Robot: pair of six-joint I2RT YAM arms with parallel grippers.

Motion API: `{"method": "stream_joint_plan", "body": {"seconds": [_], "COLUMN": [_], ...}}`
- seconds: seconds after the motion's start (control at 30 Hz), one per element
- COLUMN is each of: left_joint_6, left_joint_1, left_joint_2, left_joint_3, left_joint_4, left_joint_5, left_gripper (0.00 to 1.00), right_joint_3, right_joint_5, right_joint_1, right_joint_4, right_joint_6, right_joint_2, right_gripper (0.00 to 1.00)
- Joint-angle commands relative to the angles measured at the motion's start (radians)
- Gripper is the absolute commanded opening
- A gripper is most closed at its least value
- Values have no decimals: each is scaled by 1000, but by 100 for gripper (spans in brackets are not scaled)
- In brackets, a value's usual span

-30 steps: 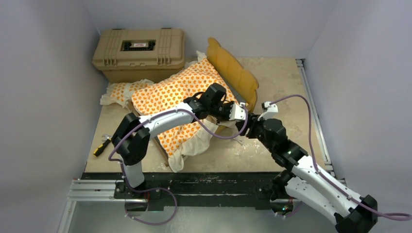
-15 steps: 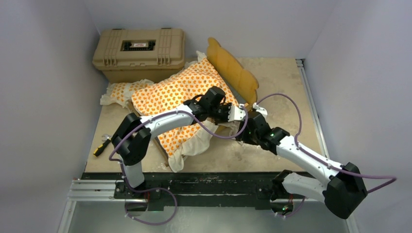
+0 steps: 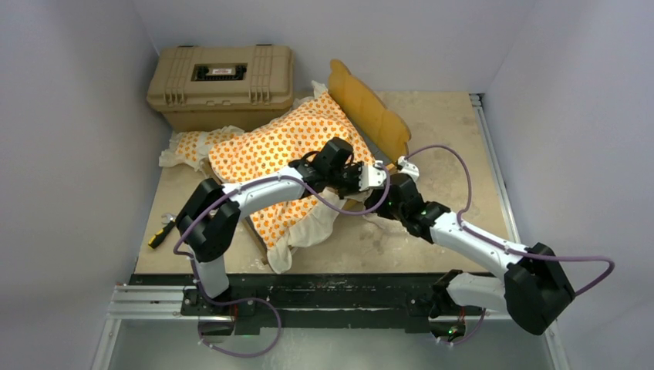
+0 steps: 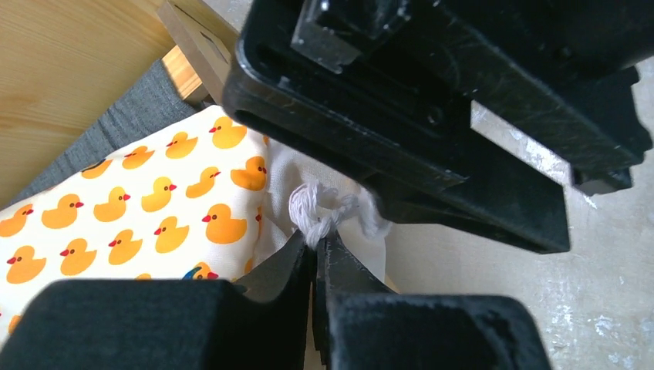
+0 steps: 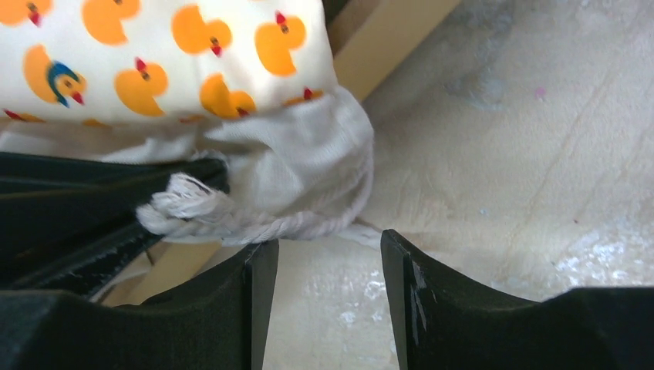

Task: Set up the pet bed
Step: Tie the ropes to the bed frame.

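Pale walls (image 3: 69, 116) enclose a beige tabletop (image 3: 447, 131).

From above, the mattress cushion (image 3: 285, 146) covered nearly all of the frame (image 3: 370, 114); only its headboard and bits of its edges showed. The right gripper's (image 3: 379, 199) fingertips were lost beneath its wrist. Up close, the cord (image 4: 320, 212) vanished between the left gripper's (image 4: 314, 250) closed fingers. The hard case's (image 3: 224, 81) label was too small to read, the little tool (image 3: 160, 231) too small to name.
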State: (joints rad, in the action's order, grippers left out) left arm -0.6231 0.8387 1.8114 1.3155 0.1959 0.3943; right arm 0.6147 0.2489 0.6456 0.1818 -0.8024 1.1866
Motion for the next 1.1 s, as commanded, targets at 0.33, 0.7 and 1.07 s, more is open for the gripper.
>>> {"method": "stream_joint_plan", "body": {"seconds": [0.33, 0.7, 1.07], "left_joint_6": [45, 92, 106], "left_joint_1": [24, 22, 22], "left_joint_2": [-64, -93, -127], "left_joint_3": [-54, -121, -158], "left_joint_4": [-173, -291, -352], "left_joint_5": [-68, -86, -106], "left_gripper": [0, 0, 0], "right_joint_3": [-40, -7, -19], "right_joint_5": [39, 128, 53], "right_joint_1": [11, -10, -59], "right_joint_4": [184, 427, 273], "right_joint_6": [-47, -268, -368], "right_joint_2": [-49, -45, -97], "right_gripper": [54, 65, 60]}}
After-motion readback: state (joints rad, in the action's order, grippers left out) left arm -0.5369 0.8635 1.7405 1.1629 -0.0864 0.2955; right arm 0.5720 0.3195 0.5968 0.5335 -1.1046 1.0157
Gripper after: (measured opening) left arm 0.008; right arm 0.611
